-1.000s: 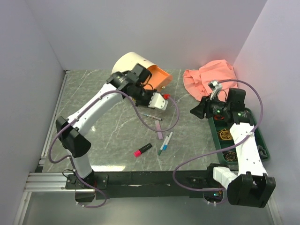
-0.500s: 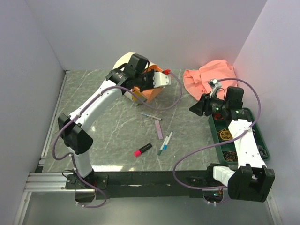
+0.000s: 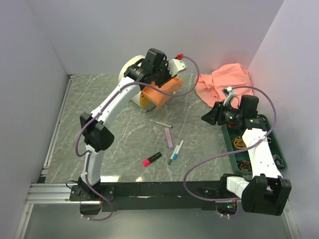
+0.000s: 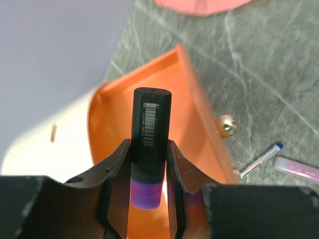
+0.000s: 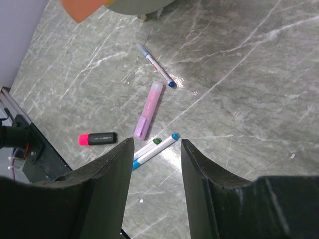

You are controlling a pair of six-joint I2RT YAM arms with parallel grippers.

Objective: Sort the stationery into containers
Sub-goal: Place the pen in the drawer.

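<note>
Left pincer (image 4: 148, 145) clamped on the purple highlighter (image 4: 151, 119), I hold it over the open orange drawer (image 4: 197, 132) at twelve o'clock, my right pincer (image 5: 156, 143) half-wide and empty at three o'clock, with the pink-black highlighter (image 3: 152, 159), lilac marker (image 3: 169, 137) and pens (image 3: 175, 152) yet to sort, loose mid-counter (image 3: 124, 124).

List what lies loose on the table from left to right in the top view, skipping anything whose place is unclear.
pink-black highlighter → lilac marker → peach cloth
</note>
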